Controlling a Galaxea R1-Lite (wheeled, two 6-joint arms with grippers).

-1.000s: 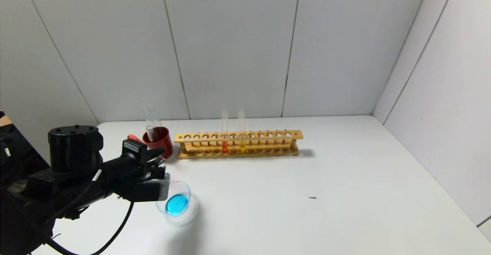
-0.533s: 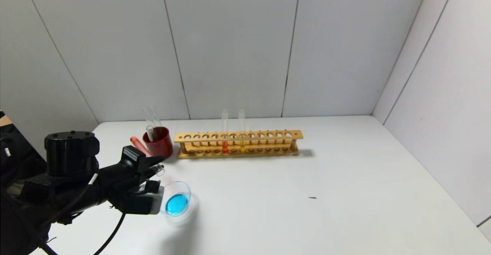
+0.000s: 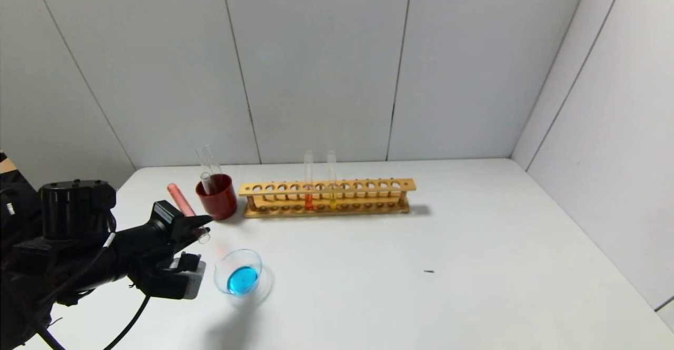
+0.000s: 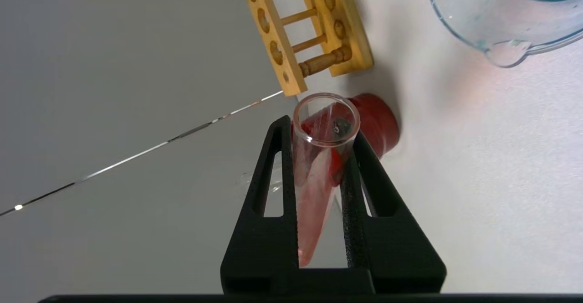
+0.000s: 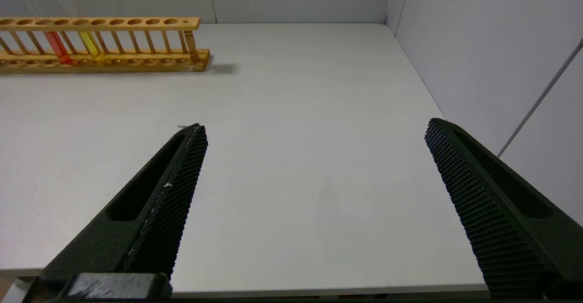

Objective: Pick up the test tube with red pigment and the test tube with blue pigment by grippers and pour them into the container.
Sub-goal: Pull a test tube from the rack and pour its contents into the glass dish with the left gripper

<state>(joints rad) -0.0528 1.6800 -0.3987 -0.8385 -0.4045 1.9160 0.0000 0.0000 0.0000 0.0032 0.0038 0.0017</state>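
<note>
My left gripper (image 3: 194,230) is shut on the test tube with red pigment (image 3: 180,201), left of the red cup. The tube is tilted, round end up and back, and its open mouth (image 3: 204,236) points down toward the container (image 3: 249,256). In the left wrist view the tube (image 4: 314,193) sits between the two black fingers, pale red liquid along its length. The container, a clear glass dish, holds teal-blue liquid and lies to the right of the gripper. I see no tube with blue liquid. My right gripper (image 5: 316,127) is open and empty over the table's near right part.
A wooden rack (image 3: 326,197) stands at the back and holds a deeper red tube (image 3: 308,192) and a yellow tube (image 3: 332,189). A dark red cup (image 3: 218,196) with clear tubes stands left of the rack. A small dark speck (image 3: 429,271) lies on the table.
My left gripper has moved left, off the dish, with the red tube in it. The tube's round end now shows left of the red cup. The dish still holds only blue liquid.
</note>
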